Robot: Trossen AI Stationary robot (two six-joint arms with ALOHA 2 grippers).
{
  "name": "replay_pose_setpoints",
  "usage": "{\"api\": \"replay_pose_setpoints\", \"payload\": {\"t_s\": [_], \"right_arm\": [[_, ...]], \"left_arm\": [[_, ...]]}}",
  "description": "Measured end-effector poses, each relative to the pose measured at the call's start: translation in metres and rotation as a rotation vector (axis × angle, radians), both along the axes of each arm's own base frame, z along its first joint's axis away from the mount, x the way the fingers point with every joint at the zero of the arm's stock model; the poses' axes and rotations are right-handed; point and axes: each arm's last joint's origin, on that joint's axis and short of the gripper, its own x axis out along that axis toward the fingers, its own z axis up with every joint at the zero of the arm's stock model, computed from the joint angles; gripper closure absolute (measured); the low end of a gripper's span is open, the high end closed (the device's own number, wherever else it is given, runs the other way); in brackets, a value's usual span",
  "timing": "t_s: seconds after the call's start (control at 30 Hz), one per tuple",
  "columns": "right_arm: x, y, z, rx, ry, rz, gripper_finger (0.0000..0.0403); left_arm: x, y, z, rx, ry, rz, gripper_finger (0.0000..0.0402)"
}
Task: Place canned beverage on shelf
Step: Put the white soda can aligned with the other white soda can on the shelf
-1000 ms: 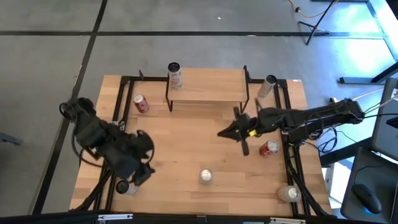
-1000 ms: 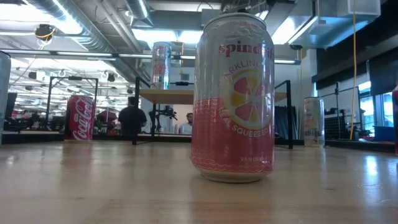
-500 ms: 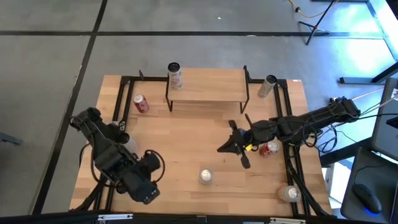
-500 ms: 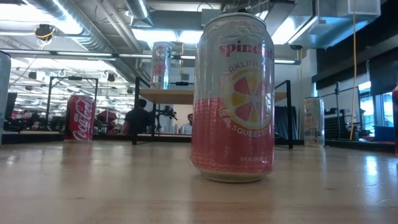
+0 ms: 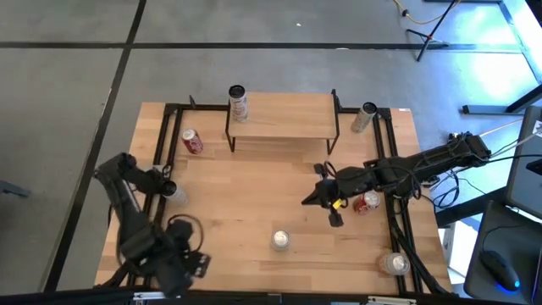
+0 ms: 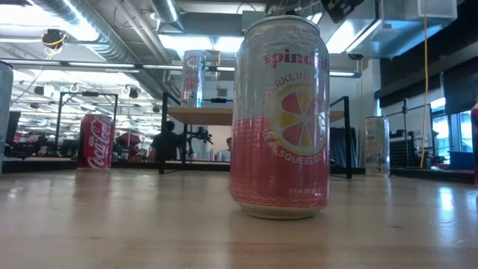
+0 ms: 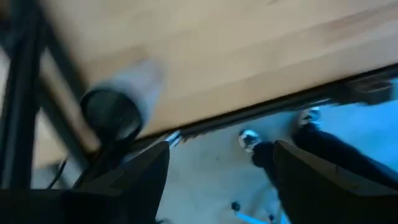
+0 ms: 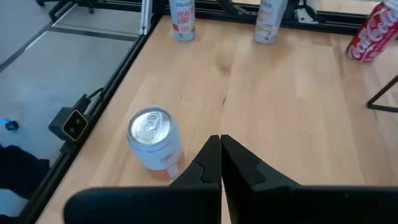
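The shelf (image 5: 282, 114) stands at the table's far side on thin black legs, with one can (image 5: 238, 102) upright at its left end. A pink-and-white can (image 5: 279, 241) stands near the table's front edge; it fills the low view (image 6: 280, 116) and shows in the right wrist view (image 8: 155, 142). My right gripper (image 5: 306, 201) is shut and empty, above the table to the right of and beyond this can, its fingers (image 8: 219, 142) pointing left. My left gripper (image 5: 182, 269) is open and empty at the table's near left corner (image 7: 217, 168).
Other cans stand about: a red one (image 5: 192, 141) left of the shelf, a pale one (image 5: 172, 191) by the left rail, a red one (image 5: 367, 202) under my right arm, one (image 5: 366, 116) right of the shelf, and one (image 5: 392, 263) at the near right corner. Black rails edge the table.
My left arm has swung toward the table's near edge, ending at the near left corner. My right gripper has gone a little toward the near edge, staying shut. No can has moved.
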Motion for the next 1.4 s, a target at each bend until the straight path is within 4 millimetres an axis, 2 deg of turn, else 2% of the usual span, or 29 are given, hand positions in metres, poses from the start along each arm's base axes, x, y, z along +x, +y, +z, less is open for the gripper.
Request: {"api": "replay_pose_setpoints", "payload": {"t_s": [0.1,0.23,0.37,0.53,0.63,0.8,1.07,1.4], "right_arm": [[0.001,-0.004,0.000,0.001,-0.004,-0.015,0.0402],[0.003,-0.010,0.001,0.009,-0.006,-0.045,0.0402],[0.004,-0.012,0.001,0.016,-0.004,-0.056,0.0402],[0.004,-0.011,0.001,0.037,-0.001,-0.063,0.0402],[0.004,-0.010,0.001,0.079,0.008,-0.066,0.0402],[0.005,-0.010,0.003,0.101,-0.004,-0.070,0.0402],[0.005,-0.010,0.003,0.128,0.003,-0.086,0.0402],[0.004,-0.010,0.002,0.146,0.011,-0.080,0.0402]], "left_arm": [[-0.017,-0.011,-0.007,-0.002,0.059,-0.010,0.0127],[-0.022,-0.013,-0.023,0.037,0.114,-0.021,0.0127],[-0.028,-0.007,-0.037,0.091,0.147,-0.028,0.0127],[-0.037,0.001,-0.041,0.079,0.201,-0.072,0.0127],[-0.045,0.004,-0.039,0.104,0.162,-0.072,0.0127],[-0.045,0.004,-0.046,0.128,0.145,-0.075,0.0127],[-0.046,-0.001,-0.068,0.108,0.155,-0.081,0.0127],[-0.046,0.000,-0.077,0.139,0.144,-0.078,0.0127]]}}
